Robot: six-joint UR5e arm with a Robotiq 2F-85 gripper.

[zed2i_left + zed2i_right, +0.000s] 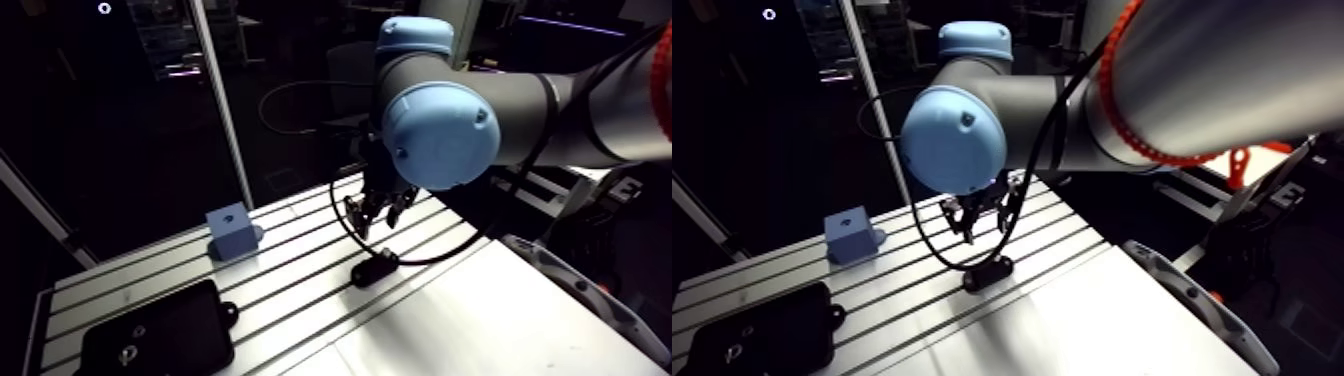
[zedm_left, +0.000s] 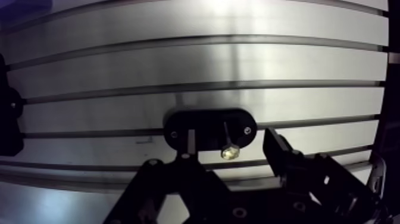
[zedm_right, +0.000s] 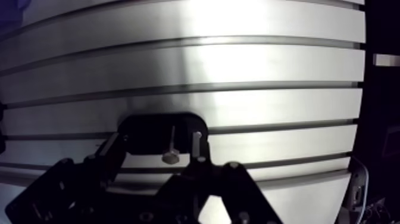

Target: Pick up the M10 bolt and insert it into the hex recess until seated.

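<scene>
In the wrist view a small black oval holder [image 2: 209, 128] lies on the slotted table. It carries a bolt [image 2: 228, 143] with its hex head toward me. My gripper [image 2: 229, 149] hovers over the holder, open, its fingers [image 2: 280, 152] on either side of the bolt without touching it. The arm view shows the gripper [image 1: 378, 212] hanging just above the holder [image 1: 374, 268]. A blue block [image 1: 232, 232] with a hole in its top stands further left on the table.
A black flat tray [image 1: 160, 330] with small metal parts lies at the table's near left corner. A black cable loops from the wrist down beside the holder. A smooth plate [image 1: 480, 320] covers the table's right part.
</scene>
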